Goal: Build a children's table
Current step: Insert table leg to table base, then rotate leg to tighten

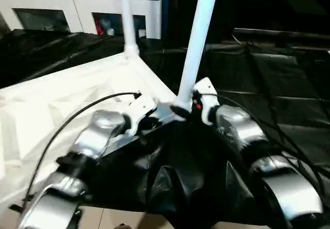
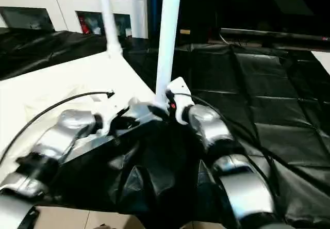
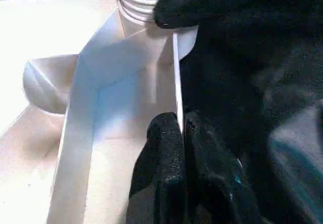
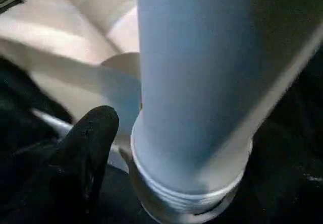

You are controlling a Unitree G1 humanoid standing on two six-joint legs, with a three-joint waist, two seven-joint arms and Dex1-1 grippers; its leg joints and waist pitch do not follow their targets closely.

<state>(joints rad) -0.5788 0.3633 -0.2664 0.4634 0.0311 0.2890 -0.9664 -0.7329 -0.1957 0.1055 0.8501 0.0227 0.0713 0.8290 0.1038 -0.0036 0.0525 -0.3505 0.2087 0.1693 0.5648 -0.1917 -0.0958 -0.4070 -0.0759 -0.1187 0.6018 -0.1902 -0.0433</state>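
Observation:
The children's table lies upside down on a black sheet, its white ribbed top (image 1: 62, 100) facing up. Two white legs stand upright in corner sockets, one at the far corner (image 1: 127, 17) and one at the near corner (image 1: 197, 43). My left gripper (image 3: 181, 125) is shut on the thin rim wall (image 3: 176, 72) of the top, close to the near leg's socket. My right gripper (image 1: 183, 109) is at the threaded base of the near leg (image 4: 202, 82). One black finger (image 4: 93, 133) stands a little apart from the leg, and the other is hidden behind it.
A white cabinet with glass doors (image 1: 77, 7) stands at the back left. The black sheet (image 1: 268, 84) spreads to the right and hangs in folds over the front edge (image 1: 175, 182). A thin black cable (image 1: 67, 123) arcs over my left forearm. Pale floor (image 1: 118, 218) lies below.

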